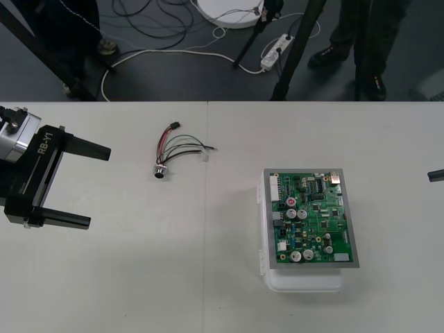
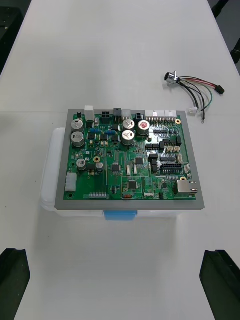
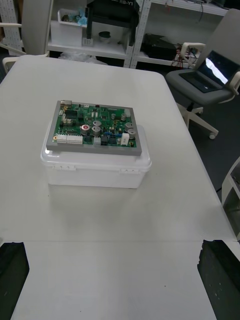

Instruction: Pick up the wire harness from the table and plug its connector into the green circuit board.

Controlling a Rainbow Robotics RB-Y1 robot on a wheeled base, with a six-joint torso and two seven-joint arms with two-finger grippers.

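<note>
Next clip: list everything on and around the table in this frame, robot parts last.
wire harness: one; red, black and green wires, black plug, metal socket; lying loose on the table between the left gripper and the circuit board, not plugged in.
circuit board: one; green; on the base, towards the robot's right.
base: one; white; under the circuit board.
table: one; light.
power strip: one; white; floor beyond the far edge.
left gripper: one; black fingers, open; table's left side.
right gripper: one; black fingers, open; right side, facing the circuit board.

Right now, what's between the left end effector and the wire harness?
Nothing; the front view shows bare table between left end effector and wire harness.
</note>
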